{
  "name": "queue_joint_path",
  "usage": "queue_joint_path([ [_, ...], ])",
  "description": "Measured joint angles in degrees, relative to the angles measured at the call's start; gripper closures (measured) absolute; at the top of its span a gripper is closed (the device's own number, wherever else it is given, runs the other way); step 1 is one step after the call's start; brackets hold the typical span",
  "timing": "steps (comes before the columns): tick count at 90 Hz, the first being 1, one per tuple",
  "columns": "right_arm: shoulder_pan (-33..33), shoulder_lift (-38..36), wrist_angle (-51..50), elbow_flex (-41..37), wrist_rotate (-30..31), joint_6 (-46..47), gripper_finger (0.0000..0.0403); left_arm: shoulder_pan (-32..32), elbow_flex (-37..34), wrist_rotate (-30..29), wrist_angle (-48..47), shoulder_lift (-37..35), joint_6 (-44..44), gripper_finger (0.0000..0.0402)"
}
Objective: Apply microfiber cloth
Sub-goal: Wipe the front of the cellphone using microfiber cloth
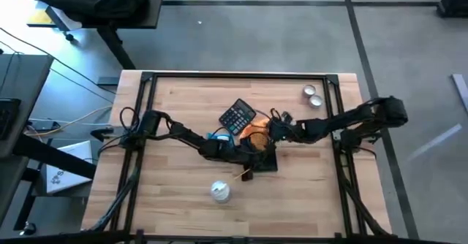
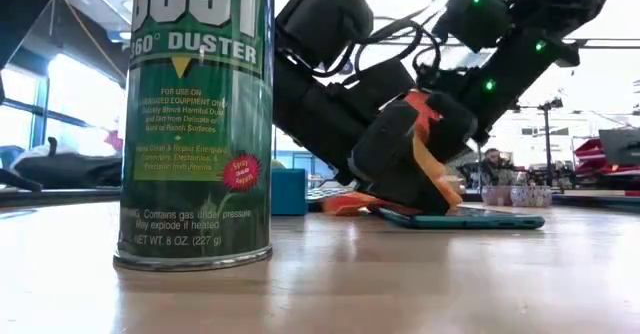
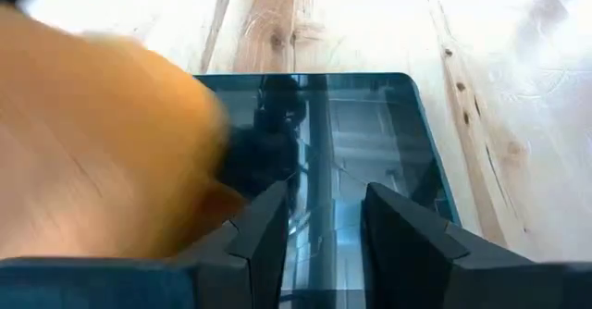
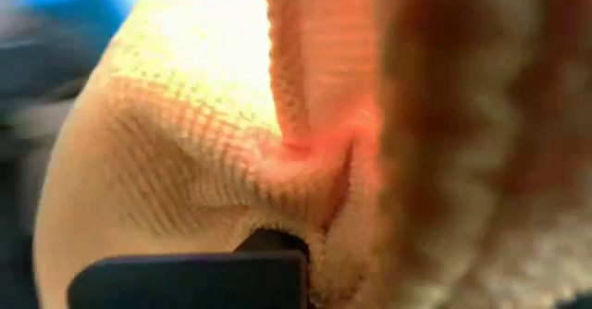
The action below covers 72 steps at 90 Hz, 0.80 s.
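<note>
The orange microfiber cloth (image 1: 255, 133) is bunched at the table's middle, next to a black calculator (image 1: 238, 116). My right gripper (image 1: 262, 132) is shut on it. In the low view the cloth (image 2: 428, 149) drapes over that gripper, and its lower end (image 2: 345, 203) lies by a teal-edged tablet (image 2: 462, 217). My left gripper (image 3: 324, 207) is open, its fingers low over the tablet's glass screen (image 3: 361, 133), with the cloth (image 3: 102, 142) beside them. My right gripper holds a bunched fold of the cloth (image 4: 305, 152), which fills its wrist view; only one dark finger (image 4: 185, 274) shows beneath it. The cloth hangs slack down the gripper onto the tablet's end. My left gripper's fingers stand over the screen; whether they touch it, I cannot tell.
A green duster can (image 1: 221, 191) stands upright near the front edge. A small blue box (image 1: 217, 136) sits by the left gripper. Two small round tins (image 1: 313, 96) are at the back right. Bare wood lies to the left and right of the middle.
</note>
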Motion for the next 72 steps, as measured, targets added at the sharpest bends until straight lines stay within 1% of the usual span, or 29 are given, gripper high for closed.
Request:
queue_joint_path([
  [6,1.15,2.39,2.64,0.0,-2.81,-0.5,0.0403,-0.02,0.0,0.0,-0.04,0.0,-0.01,0.0268],
  [14,2.05,6.13,4.65,0.07,-4.92,-0.6,0.0403,-0.02,-0.02,-0.02,-0.07,0.0,0.0,0.0268],
  [21,2.09,9.01,6.4,0.35,-5.53,-0.9,0.0403,-0.02,-0.03,-0.03,-0.2,0.0,-0.04,0.0268],
  [27,2.1,10.77,6.72,0.44,-4.55,-1.06,0.0403,-0.02,-0.04,-0.13,-0.24,0.0,-0.06,0.0268],
  [35,1.79,11.32,5.9,0.57,-0.38,-1.05,0.0403,-0.02,-0.04,-0.14,-0.24,0.0,-0.07,0.0268],
  [40,1.36,10.62,3.48,0.56,4.11,-1.29,0.0403,0.01,-0.04,-0.49,-0.23,0.0,-0.04,0.0268],
  [48,0.7,8.32,-1.21,0.2,11.81,-4.09,0.0403,0.16,-0.04,-0.48,-0.26,0.0,-0.03,0.0268],
  [62,-0.88,1.22,-15.92,-0.28,22.31,-6.93,0.0403,-0.01,-0.04,-0.02,-0.32,0.0,-0.02,0.0268],
  [68,-1.7,-2.38,-22.29,-0.17,25.6,-5.15,0.0403,-0.04,-0.04,0.2,-0.39,0.0,0.0,0.0268],
  [72,-2.25,-4.52,-25.71,-0.15,26.31,-2.95,0.0403,-0.04,-0.04,0.25,-0.42,0.0,0.0,0.0268],
])
